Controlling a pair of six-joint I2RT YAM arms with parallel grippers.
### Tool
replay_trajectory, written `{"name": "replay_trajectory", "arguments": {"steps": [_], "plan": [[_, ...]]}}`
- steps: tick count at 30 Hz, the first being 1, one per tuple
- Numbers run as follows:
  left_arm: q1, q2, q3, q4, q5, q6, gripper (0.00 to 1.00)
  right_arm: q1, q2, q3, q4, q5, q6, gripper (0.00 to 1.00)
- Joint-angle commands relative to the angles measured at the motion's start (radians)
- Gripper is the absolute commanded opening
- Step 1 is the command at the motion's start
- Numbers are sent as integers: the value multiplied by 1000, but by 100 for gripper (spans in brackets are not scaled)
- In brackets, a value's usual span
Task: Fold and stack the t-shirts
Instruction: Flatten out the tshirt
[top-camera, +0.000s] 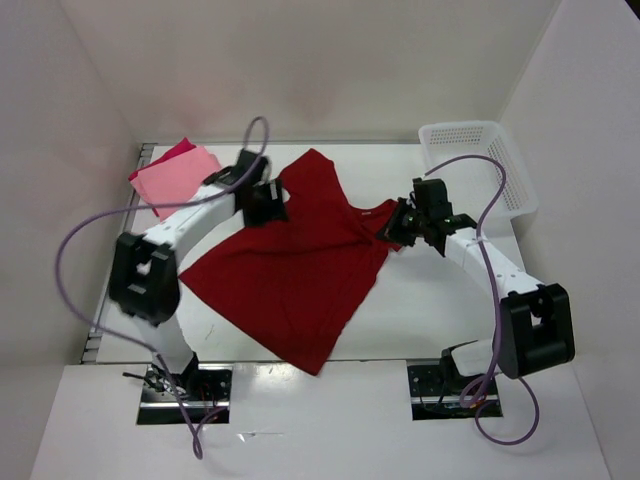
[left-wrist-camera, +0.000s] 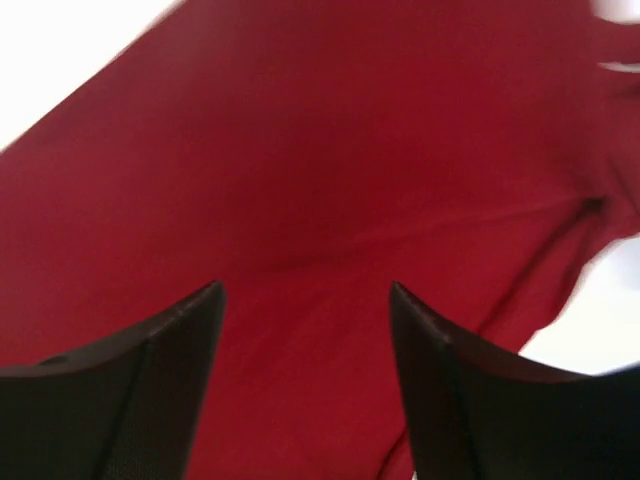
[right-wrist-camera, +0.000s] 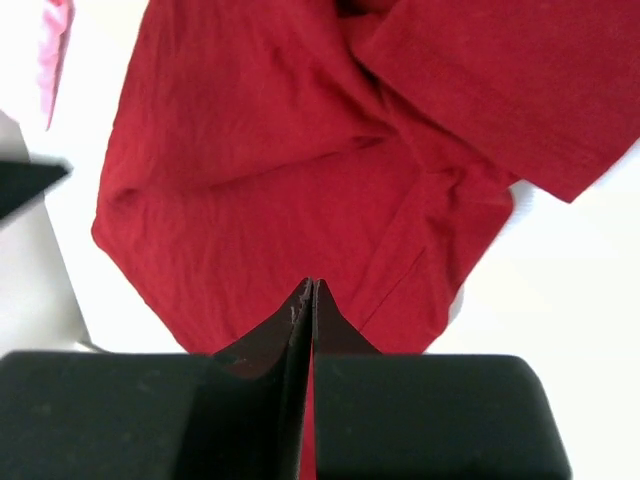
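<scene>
left tool (left-wrist-camera: 305, 288) spread, right tool (right-wrist-camera: 311, 285) pinched together

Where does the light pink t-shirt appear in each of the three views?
Top external: the light pink t-shirt lies folded at the far left corner of the table.
Left wrist: not in it.
Right wrist: a pale sliver at the top left edge.
Shared landmark: the dark red t-shirt, in all three.

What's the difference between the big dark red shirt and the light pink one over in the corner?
The dark red shirt lies spread open and creased in the middle, while the light pink shirt is folded into a neat small shape at the far left corner. The dark red shirt lies alone, whereas the light pink shirt rests on a brighter pink cloth. Both are soft fabric.
</scene>
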Motion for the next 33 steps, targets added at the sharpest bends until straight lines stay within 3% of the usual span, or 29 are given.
{"name": "replay_trajectory", "arguments": {"steps": [1, 2, 3, 8, 12, 15, 17, 18, 20, 21, 27, 28, 32, 33], "plan": [[152, -252, -320, 115, 1, -116, 72, -6, 19, 9, 17, 54, -4, 3], [175, -286, -395, 115, 47, -140, 72, -15, 19, 19, 17, 54, -13, 3], [201, -343, -521, 127, 71, -164, 72, -15, 31, 19, 17, 63, -14, 9], [408, -414, -759, 165, 185, -265, 84, -35, 41, 29, 17, 82, -14, 26], [454, -334, -806, 234, 253, -279, 82, -35, 21, 29, 17, 92, -14, 35], [445, -238, -787, 292, 299, -279, 55, -35, 10, 19, 17, 92, -14, 36], [421, -185, -739, 309, 256, -279, 36, -35, -1, 19, 17, 92, -14, 37], [401, -112, -705, 322, 238, -267, 21, -35, -11, 19, 17, 101, -14, 37], [368, -32, -543, 332, 202, -255, 15, -44, -11, 19, 17, 101, -4, 37], [327, 43, -474, 332, 178, -255, 7, -44, -20, 9, 17, 101, -4, 37], [154, 364, 222, 171, 46, -237, 8, -53, -53, -13, 6, 112, 26, 34], [119, 408, 470, 127, 26, -212, 10, -53, -63, -13, -5, 112, 37, 34], [95, 548, 850, -61, -55, -140, 55, -53, -87, -47, -14, 121, 55, 34], [86, 524, 837, -80, -88, -128, 70, -53, -97, -47, -14, 121, 55, 34]]}}
